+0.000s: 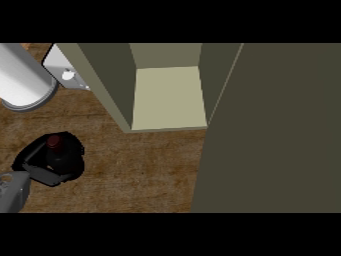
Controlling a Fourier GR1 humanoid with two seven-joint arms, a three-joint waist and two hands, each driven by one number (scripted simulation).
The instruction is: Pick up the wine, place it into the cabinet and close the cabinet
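A dark wine bottle (55, 146) with a dark red cap stands on the wooden counter at the lower left. My left hand (46, 172) comes in from the bottom left corner, its black fingers curled round the bottle and hiding most of its body. The olive cabinet (106, 85) stands open behind it, to the upper right, showing a pale empty shelf (169, 97). Its door (276, 130) is swung out and fills the right side of the view. My right hand does not show.
A large white cylinder (14, 75) lies at the upper left, beside a white object with a small knob (67, 74). Bare wooden counter (143, 165) lies between the bottle and the cabinet front.
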